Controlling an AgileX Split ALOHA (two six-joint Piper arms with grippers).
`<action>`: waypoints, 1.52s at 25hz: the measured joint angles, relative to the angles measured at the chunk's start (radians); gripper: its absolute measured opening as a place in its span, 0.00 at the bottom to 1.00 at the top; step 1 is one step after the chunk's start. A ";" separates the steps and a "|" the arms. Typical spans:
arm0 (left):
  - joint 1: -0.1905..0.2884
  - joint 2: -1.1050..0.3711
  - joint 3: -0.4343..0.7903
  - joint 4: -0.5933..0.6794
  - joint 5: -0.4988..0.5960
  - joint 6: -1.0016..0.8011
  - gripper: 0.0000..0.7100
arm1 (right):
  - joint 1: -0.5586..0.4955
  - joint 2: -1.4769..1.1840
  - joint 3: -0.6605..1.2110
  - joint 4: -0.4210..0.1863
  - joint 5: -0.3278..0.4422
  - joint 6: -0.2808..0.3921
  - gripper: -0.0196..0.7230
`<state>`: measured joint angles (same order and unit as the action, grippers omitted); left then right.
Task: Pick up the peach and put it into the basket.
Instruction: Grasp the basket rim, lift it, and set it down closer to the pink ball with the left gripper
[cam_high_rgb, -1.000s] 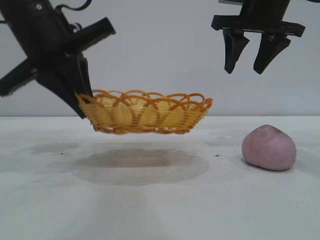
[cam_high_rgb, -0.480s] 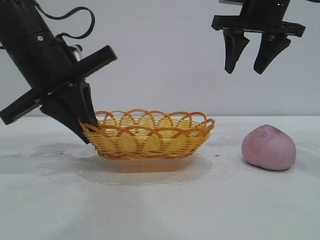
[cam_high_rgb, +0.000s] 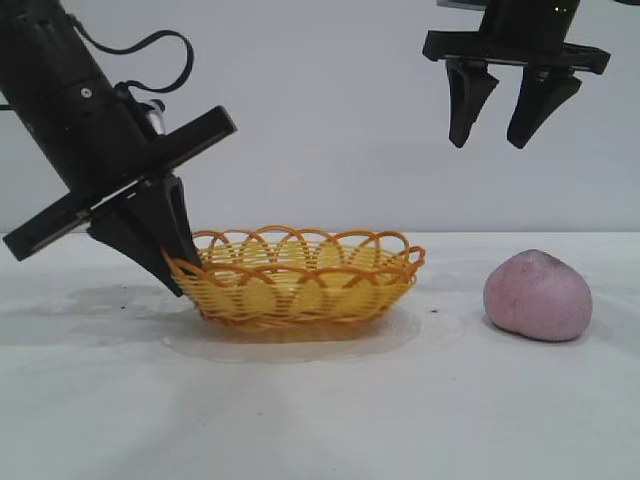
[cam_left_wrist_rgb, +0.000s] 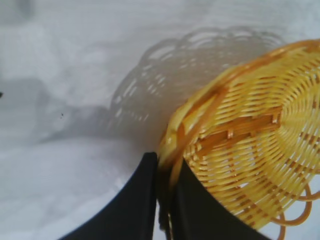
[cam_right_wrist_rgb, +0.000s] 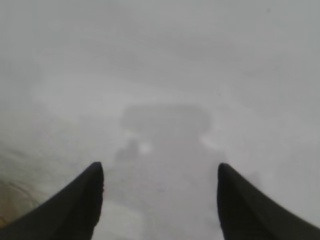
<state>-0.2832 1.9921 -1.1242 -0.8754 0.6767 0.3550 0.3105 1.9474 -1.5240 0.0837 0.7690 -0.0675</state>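
Your left gripper (cam_high_rgb: 178, 268) pinches the yellow woven basket (cam_high_rgb: 300, 280) at its rim; the dull pink peach (cam_high_rgb: 538, 296) sits well apart, on open table (cam_high_rgb: 320, 400).

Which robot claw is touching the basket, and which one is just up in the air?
The left gripper is the one at the basket, its fingers straddling the rim at the left end. The right gripper hangs open high above the table, touching nothing, with the peach below.

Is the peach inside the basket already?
No, the peach lies on the table off to the right of the basket, apart from it.
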 joint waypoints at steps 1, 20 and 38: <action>0.000 0.000 0.000 -0.002 0.000 0.000 0.26 | 0.000 0.000 0.000 0.000 0.002 0.000 0.59; 0.000 -0.015 -0.120 0.169 0.109 -0.080 0.62 | 0.000 0.000 0.000 0.000 0.004 0.000 0.59; 0.042 -0.037 -0.385 0.924 0.381 -0.367 0.80 | 0.000 0.000 0.000 0.000 0.010 0.000 0.59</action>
<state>-0.2409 1.9553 -1.5093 0.0481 1.0576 -0.0123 0.3105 1.9474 -1.5240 0.0837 0.7793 -0.0675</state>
